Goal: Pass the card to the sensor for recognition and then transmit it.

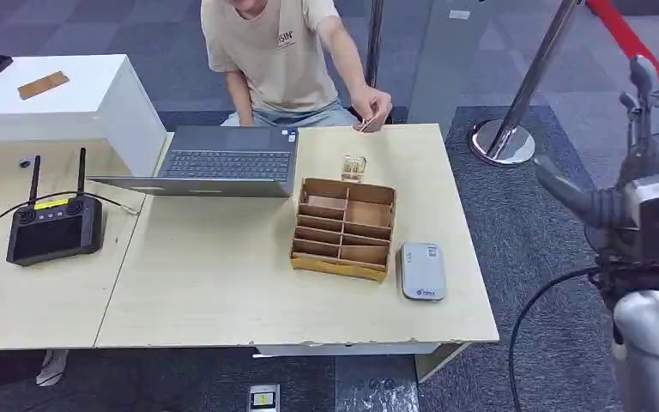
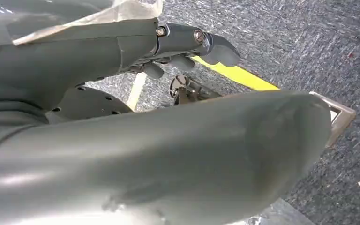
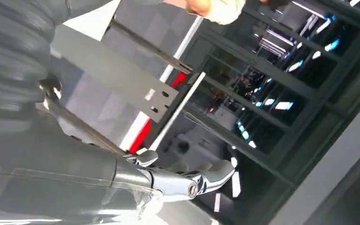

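The robot's right hand (image 1: 643, 137) is raised beyond the table's (image 1: 223, 283) right edge, fingers spread, holding nothing. A person's hand (image 1: 371, 109) pinches the card (image 1: 365, 125) at the far edge. Left hand (image 2: 187, 47) fingers: cannot tell.

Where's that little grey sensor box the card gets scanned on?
In the head view, the grey sensor box lies flat on the right part of the wooden table, just right of the cardboard organizer and near the table's front edge.
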`<action>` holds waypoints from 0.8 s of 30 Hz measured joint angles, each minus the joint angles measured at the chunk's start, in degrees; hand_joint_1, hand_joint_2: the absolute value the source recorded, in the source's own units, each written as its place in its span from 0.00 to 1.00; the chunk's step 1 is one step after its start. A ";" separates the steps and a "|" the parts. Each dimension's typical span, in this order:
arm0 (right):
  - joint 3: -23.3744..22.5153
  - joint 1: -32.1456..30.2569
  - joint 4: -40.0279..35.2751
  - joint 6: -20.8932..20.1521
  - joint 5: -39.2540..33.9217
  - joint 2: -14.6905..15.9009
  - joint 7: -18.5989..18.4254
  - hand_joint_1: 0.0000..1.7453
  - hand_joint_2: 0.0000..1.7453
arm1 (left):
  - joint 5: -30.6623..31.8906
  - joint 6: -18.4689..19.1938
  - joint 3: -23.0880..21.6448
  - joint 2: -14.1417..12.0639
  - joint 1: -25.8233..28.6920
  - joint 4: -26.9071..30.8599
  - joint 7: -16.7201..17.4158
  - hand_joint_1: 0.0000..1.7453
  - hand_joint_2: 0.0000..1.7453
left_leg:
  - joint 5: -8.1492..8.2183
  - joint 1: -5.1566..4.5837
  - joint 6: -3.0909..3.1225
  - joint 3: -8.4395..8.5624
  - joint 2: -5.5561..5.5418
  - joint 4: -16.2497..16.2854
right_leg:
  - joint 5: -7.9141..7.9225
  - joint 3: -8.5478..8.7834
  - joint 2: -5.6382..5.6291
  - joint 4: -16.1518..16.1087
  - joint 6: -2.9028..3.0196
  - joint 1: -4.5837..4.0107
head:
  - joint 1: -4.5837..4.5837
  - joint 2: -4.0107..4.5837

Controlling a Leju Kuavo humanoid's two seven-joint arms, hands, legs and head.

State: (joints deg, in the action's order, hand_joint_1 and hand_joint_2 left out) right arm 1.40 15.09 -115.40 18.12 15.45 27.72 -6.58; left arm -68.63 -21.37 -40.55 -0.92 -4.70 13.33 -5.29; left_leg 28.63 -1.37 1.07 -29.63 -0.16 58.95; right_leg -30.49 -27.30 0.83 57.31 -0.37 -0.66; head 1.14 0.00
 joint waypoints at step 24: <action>27.24 13.28 4.29 -7.43 40.19 1.49 -11.83 0.00 1.00 | 0.70 0.52 -3.78 0.09 -0.64 -0.11 0.39 0.00 0.00 | 0.00 0.01 -0.01 -0.18 -0.02 0.00 | 0.00 -0.18 0.02 0.02 0.00 -0.01 | -0.02 0.00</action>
State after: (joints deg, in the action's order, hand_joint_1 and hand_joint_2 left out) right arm 28.64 28.36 -111.12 10.69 55.63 29.20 -18.40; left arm -67.93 -20.85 -44.33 -0.83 -5.34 13.22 -4.90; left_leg 28.62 -1.36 1.07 -29.81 -0.17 58.94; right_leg -30.50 -27.48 0.85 57.32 -0.37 -0.67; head 1.11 0.00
